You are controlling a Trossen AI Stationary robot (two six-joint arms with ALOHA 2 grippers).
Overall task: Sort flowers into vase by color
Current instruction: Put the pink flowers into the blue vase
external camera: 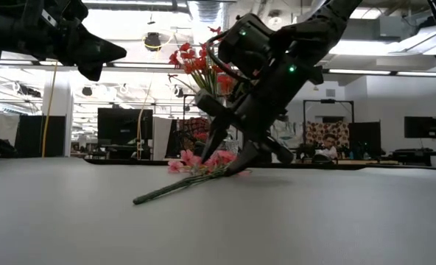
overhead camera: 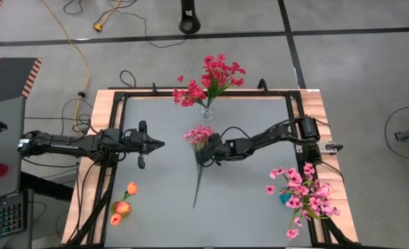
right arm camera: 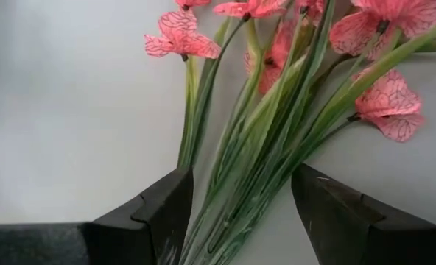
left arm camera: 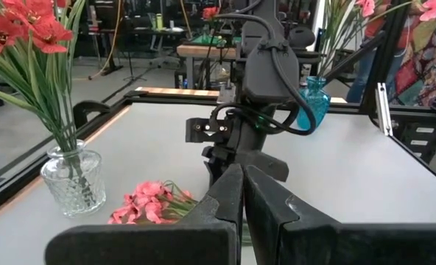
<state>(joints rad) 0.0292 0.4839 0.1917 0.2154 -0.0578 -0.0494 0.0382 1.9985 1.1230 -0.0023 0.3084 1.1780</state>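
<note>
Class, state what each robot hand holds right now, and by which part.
Nothing yet. The right hand stands open astride the pink spray's green stems on the table; the left hand is shut, empty.

A yellow cable [overhead camera: 80,52] trails over the floor beyond the bench [overhead camera: 260,221]; a keyboard [overhead camera: 3,218] sits left of the bench.

No readable text, label, brand or number anywhere in these views. Screens in the room behind show nothing legible.
</note>
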